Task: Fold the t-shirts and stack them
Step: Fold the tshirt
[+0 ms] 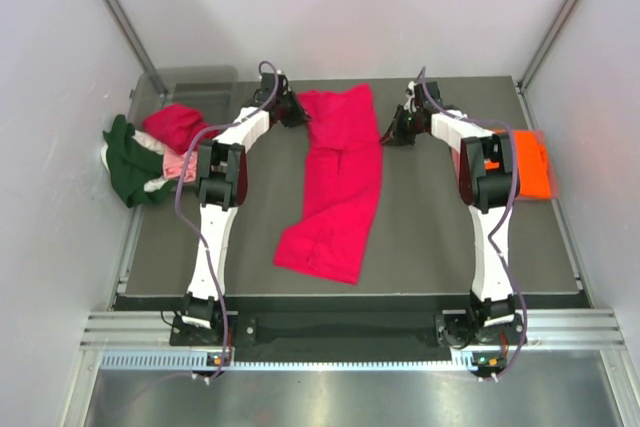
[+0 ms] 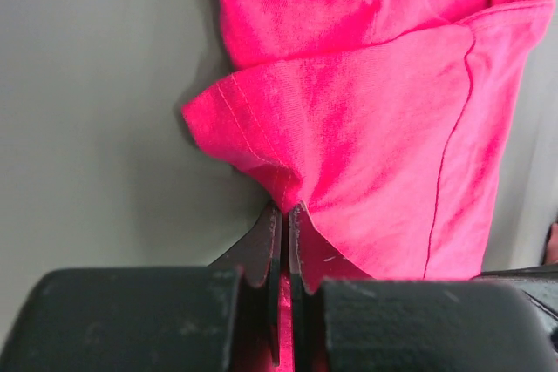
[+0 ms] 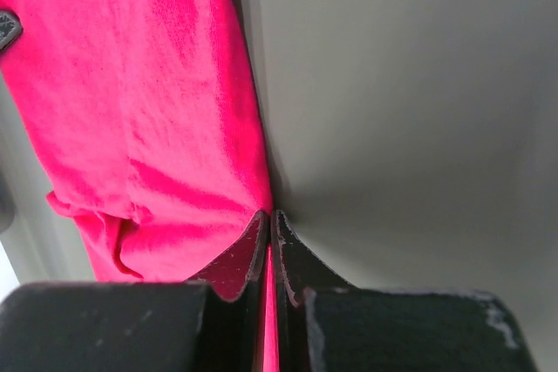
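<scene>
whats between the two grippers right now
Only the red shirt: its far end spans from the left gripper to the right gripper, each pinching an edge. The top view shows it.

We count six t-shirts by colour: one crimson shirt at centre frame, one orange shirt at the right edge, and four heaped at upper left — one dark green shirt, one red shirt, one pink shirt, one cream shirt. There is one clear bin, and two arms — left arm, right arm.
</scene>
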Tool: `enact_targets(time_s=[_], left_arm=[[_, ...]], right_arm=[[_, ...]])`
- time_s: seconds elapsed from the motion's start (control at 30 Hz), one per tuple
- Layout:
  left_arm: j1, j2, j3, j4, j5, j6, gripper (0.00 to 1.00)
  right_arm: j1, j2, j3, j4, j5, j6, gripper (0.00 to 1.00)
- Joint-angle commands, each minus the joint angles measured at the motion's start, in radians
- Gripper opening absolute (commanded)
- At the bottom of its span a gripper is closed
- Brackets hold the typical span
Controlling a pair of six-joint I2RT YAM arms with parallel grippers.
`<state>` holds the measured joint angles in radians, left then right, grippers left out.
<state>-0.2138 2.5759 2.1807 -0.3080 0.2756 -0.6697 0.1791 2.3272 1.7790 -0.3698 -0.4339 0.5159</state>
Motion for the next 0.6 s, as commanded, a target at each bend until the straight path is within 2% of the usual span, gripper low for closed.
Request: enact_targets(time_s=[0.0,0.03,0.1,0.13,0.2,0.27,0.33,0.47,0.57], left_arm=[[0.031,0.052,0.037,0.052,0.022,-0.01,0.0],[0.036,0.068,0.04,0.058,0.04,-0.01,0.0],[0.042,0.079,0.057,0.058,0.05,0.002,0.23],[0.05,0.076,0.06,0.052,0.051,0.008,0.4],[0.054,0.057,0.05,0.032,0.037,0.031,0.53],[0.062,-0.003,-0.013,0.036,0.022,0.045,0.58],[0.067,-0.086,-0.068,0.041,0.013,0.064,0.63],[0.068,-0.247,-0.273,0.038,-0.036,0.09,0.89],[0.064,-0.368,-0.369,-0.06,-0.113,0.093,0.89]], right_arm=[[-0.013,0.05,0.097,-0.026,0.026,-0.01,0.0],[-0.015,0.06,0.115,-0.038,0.026,-0.01,0.0],[-0.02,0.084,0.161,-0.052,0.026,-0.01,0.11],[-0.021,0.087,0.169,-0.061,0.026,-0.013,0.36],[-0.021,0.066,0.151,-0.064,0.032,-0.025,0.47],[-0.023,0.011,0.113,-0.051,0.044,-0.04,0.52],[-0.021,-0.032,0.033,-0.026,0.052,-0.048,0.53],[-0.02,-0.2,-0.16,0.04,0.057,-0.042,0.54],[0.0,-0.333,-0.315,0.065,0.069,-0.036,0.52]])
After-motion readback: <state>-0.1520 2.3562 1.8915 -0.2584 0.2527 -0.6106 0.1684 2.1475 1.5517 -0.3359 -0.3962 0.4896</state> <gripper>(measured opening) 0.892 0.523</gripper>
